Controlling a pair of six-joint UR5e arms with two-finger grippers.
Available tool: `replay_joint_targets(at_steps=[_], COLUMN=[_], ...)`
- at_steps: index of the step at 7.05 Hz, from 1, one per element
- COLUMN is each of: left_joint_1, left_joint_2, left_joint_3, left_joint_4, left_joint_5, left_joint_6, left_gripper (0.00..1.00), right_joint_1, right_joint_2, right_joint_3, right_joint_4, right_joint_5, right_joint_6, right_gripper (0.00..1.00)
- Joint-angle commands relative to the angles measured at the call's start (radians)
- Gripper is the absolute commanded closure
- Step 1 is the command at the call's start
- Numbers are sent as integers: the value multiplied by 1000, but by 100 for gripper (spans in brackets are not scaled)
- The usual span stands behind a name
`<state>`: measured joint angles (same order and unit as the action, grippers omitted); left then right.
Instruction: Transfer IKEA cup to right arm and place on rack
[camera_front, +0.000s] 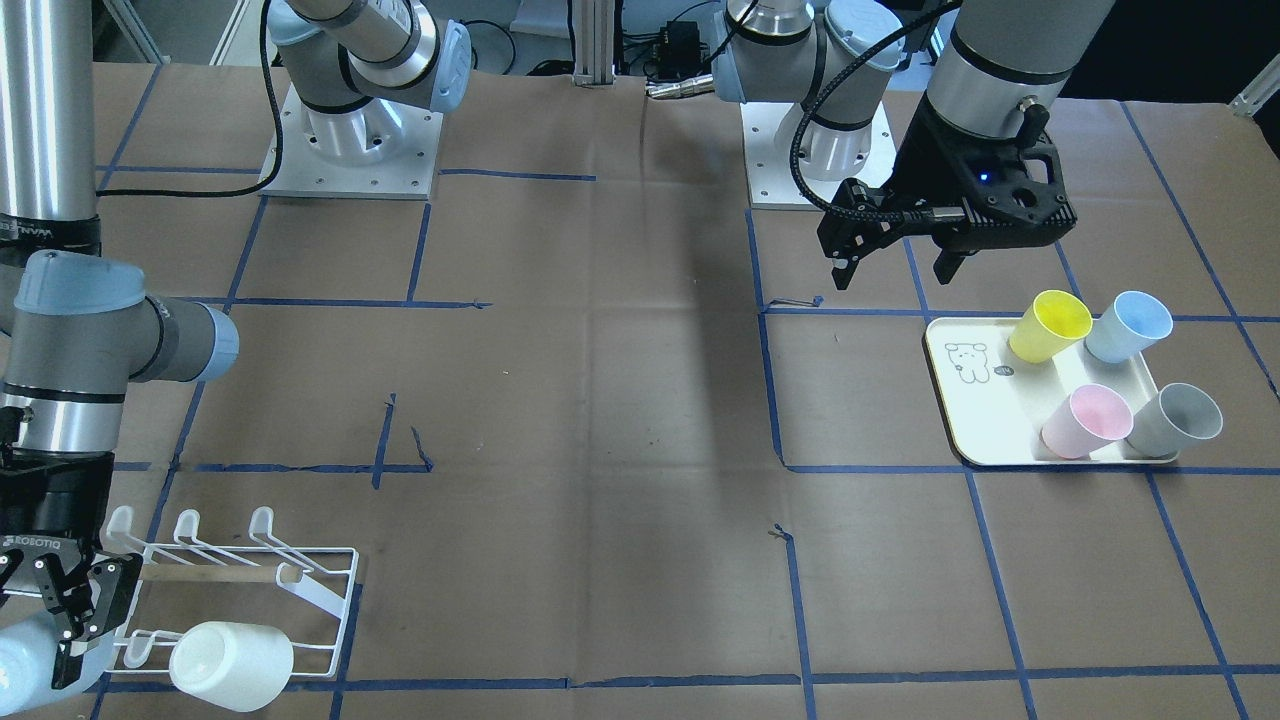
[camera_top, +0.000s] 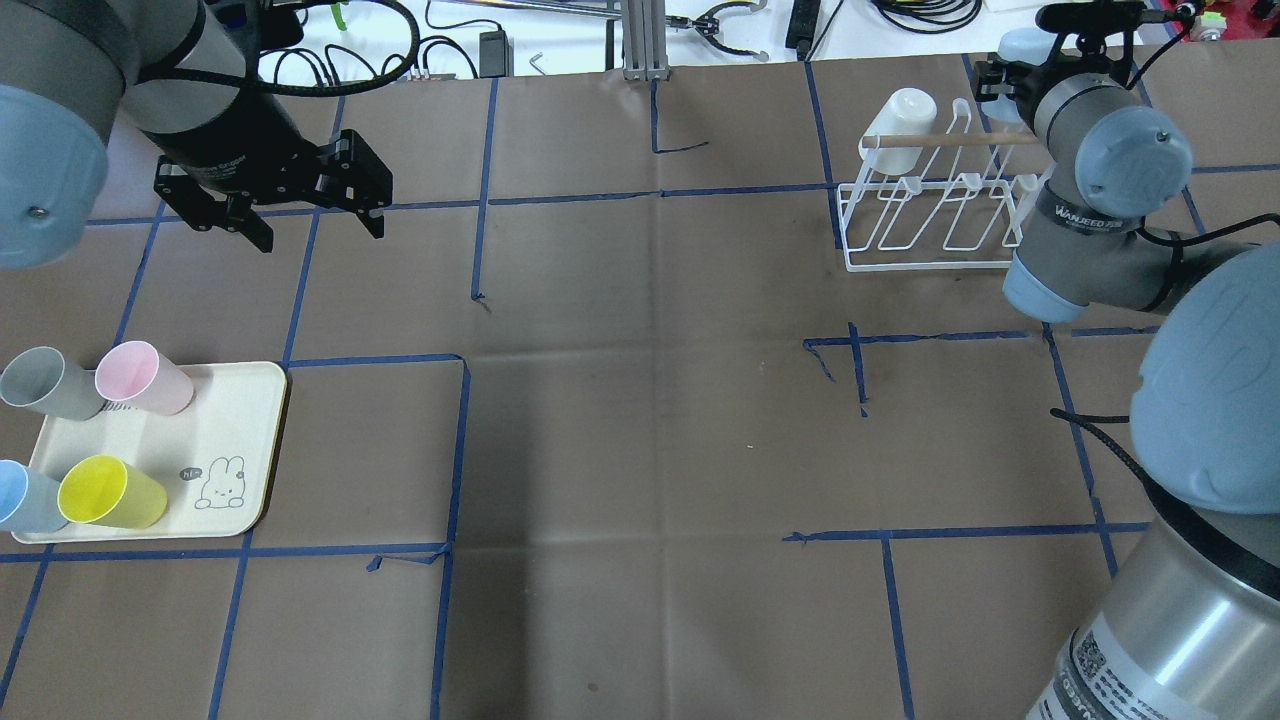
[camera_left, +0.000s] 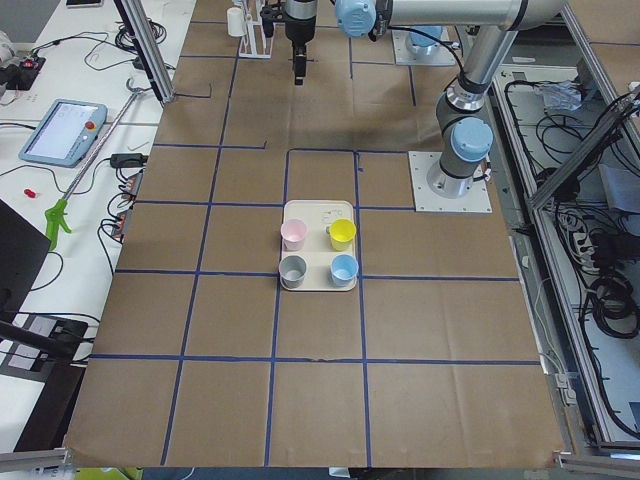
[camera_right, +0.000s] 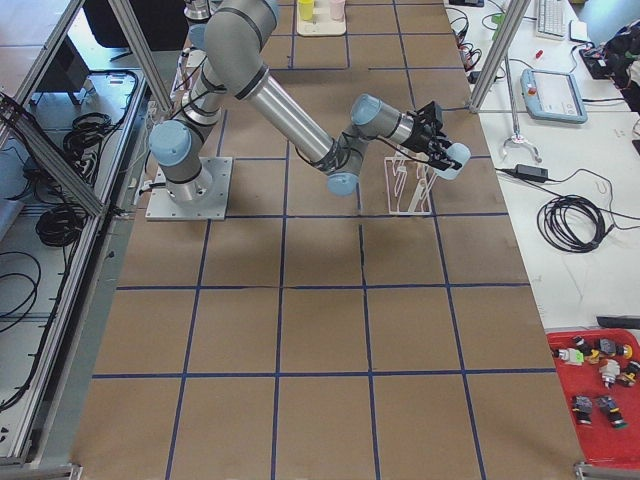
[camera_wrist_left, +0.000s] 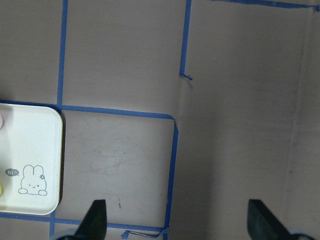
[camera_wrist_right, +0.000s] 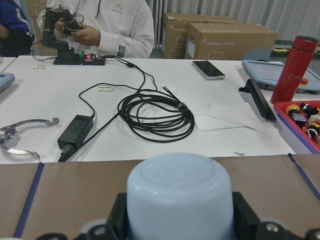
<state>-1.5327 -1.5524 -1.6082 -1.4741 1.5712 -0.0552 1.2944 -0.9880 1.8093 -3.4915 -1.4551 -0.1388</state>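
The right pincer (camera_front: 70, 625) is clamped on a pale blue cup (camera_wrist_right: 180, 192), one finger pressed to each side of it. In the right wrist view the cup's closed base is turned upward. Just beside this pincer, on its side toward the other arm, stands the white wire rack (camera_front: 335, 590), and the held cup hangs at the rack's near end. Whether the cup touches a prong, I cannot tell. The rack's wooden dowel (camera_top: 950, 141) runs away from the pincer along the prongs. A white cup (camera_front: 232, 665) hangs at the end of the rack farthest from the pincer, on the operators' side. Ahead of the fingers, past the table's edge, lie a white bench with a coiled black cable (camera_wrist_right: 157, 112) and a red bottle (camera_wrist_right: 295, 67), and a person in a white top (camera_wrist_right: 117, 25) sits there.

Well apart across the table, the left pincer (camera_front: 895, 272) hangs above the brown paper with its fingers spread wide and nothing between them. Near it, on the operators' side and further out from the middle of the table, lies a cream tray (camera_front: 965, 420). The tray carries a yellow cup (camera_front: 1048, 325), a blue cup (camera_front: 1128, 327), a pink cup (camera_front: 1085, 420) and a grey cup (camera_front: 1175, 420)
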Motion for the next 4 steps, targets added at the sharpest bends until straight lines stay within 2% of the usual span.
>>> replay_joint_targets(at_steps=[1, 4], left_joint_1=[-1, -10], left_joint_2=[0, 2], left_joint_3=[1, 1], left_joint_4=[1, 1], left_joint_5=[0, 1], left_joint_6=[0, 0], left_gripper=[1, 1], right_joint_1=[-1, -3], right_joint_2=[-11, -23], right_joint_3=[2, 2], right_joint_4=[3, 14], right_joint_5=[-7, -10], right_joint_6=[4, 5], right_gripper=[1, 0])
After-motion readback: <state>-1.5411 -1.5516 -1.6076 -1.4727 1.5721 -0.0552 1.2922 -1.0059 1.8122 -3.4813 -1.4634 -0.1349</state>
